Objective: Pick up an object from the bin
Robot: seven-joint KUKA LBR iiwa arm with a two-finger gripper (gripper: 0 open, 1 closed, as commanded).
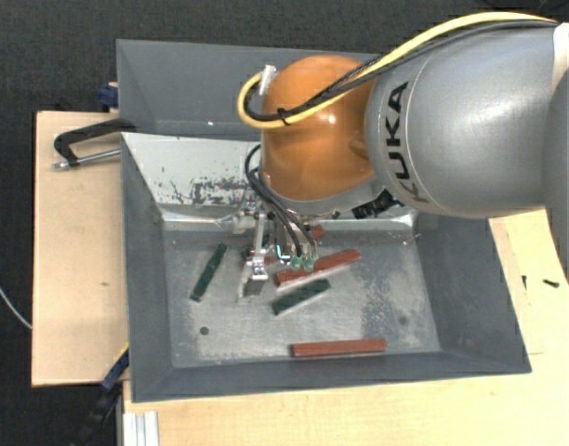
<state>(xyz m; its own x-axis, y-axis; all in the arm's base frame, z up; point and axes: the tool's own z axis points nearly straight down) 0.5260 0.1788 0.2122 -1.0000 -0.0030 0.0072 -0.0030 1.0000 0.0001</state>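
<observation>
The tool (271, 266) is low in the middle of the bin (140, 277), just beside a red-brown stick (326, 262). I cannot tell if it is spread or pressed together. I think it must pinch that stick next. A dark green stick (300, 295) lies close by and may crowd it.

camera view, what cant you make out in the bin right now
- Part of the upper edge of the reddish-brown flat bar beside the gripper: hidden by the wrist's cables, camera view.
- Back floor of the grey metal bin: covered by the orange wrist cover.
- Front left, a small dark speck: too small to identify.
</observation>
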